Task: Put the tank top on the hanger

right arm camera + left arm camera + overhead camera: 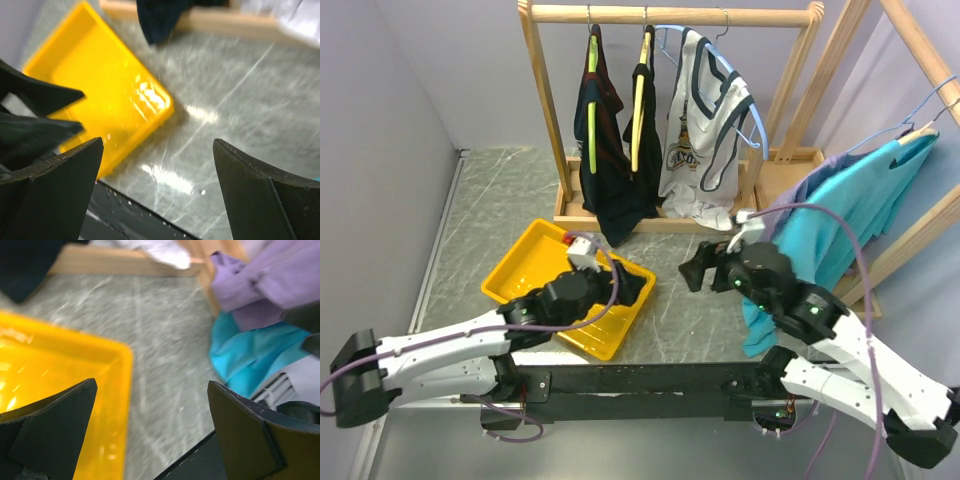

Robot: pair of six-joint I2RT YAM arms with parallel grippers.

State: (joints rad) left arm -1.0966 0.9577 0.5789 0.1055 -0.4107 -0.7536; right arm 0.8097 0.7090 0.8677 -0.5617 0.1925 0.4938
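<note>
Two white-and-black robot arms reach in from the near edge of a grey marbled tabletop (500, 200) towards a light wooden clothes rack (670, 15) at its back. The white sleeveless tank top with dark navy trim (695, 130) hangs from the rack's rail at the right end, apparently draped on the thin light-blue plastic hanger (750, 100), though the top view is too coarse to show how the straps sit. To its left on the same rail hang dark garments (615, 170) on yellow and lime hangers.

The left arm lies low and stretched out in front of the rack. Its left hand (625, 285) is over the near right rim of a shallow yellow plastic tray (530, 265). In the left wrist view its fingers (55, 430) are spread wide with nothing between them, with the tray corner and bare tabletop below.

The right arm is bent at the elbow, its forearm angling towards the rack's right foot. The right hand (705, 265) is poised below the tank top's hem, apart from it. Its fingers (260, 195) are likewise spread and empty. A teal shirt (865, 205) hangs to the right of the rack, just behind that arm.
</note>
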